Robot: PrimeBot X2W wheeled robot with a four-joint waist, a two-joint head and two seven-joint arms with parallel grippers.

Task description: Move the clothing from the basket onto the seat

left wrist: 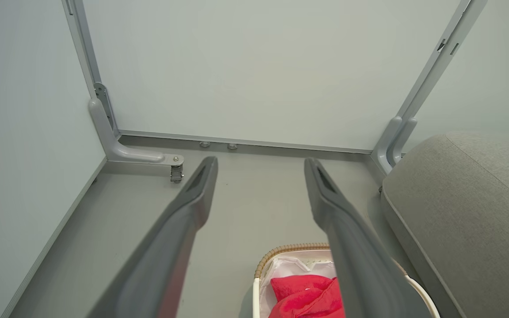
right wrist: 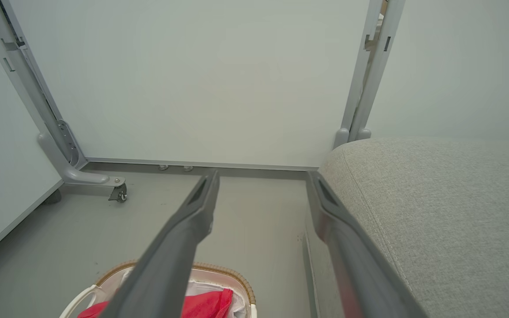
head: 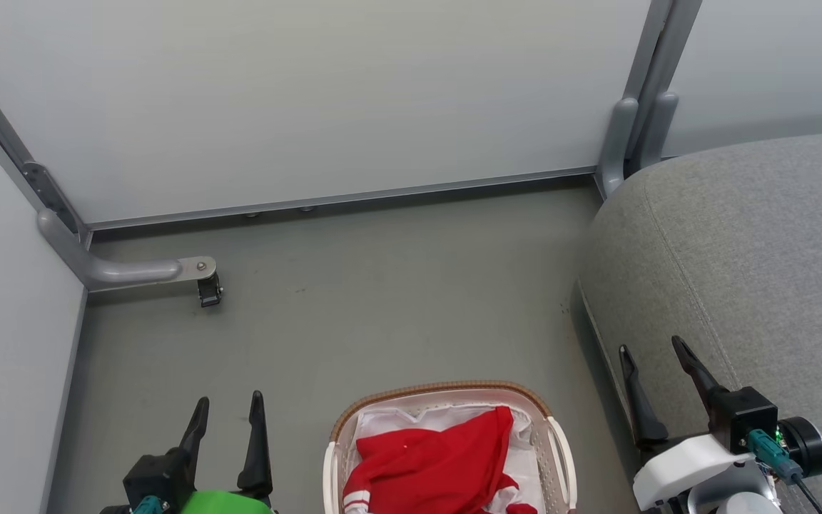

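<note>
The clothing (head: 439, 464) lies heaped in the basket (head: 447, 389) at the bottom centre of the head view. It is soft, bright red fabric with narrow white stripes showing at the lower left of the heap. Bunched as it is, I can't tell whether it is one piece or two. Under it a white liner (head: 397, 417) is crumpled against perforated cream plastic walls, below a brown woven-look rim with a pale handle on each side. The basket stands on the smooth grey floor (head: 382, 300), just beside the seat (head: 753, 250). The seat fills the right of the frame: coarse grey upholstery, a rounded corner and one stitched seam.

The left gripper (head: 230, 397) hangs at the lower left over bare floor, its fingers parted wide and holding nothing. The right gripper (head: 650, 344), at the lower right above the seat's front edge, is likewise spread and empty.

The step in hand looks like the first reach into the basket. It is best to come down on the raised ridge of red near the middle and pinch a thick fold of it, keeping the tips off the liner, which would likely lift too. Limp cloth trails, so it should be raised clear of the rim and handles before swinging toward the seat, because the light basket could tip or slide on a snag.

Behind stand pale smooth panels (head: 311, 93) in grey metal frames, with a caster foot (head: 207, 289) at centre left.
</note>
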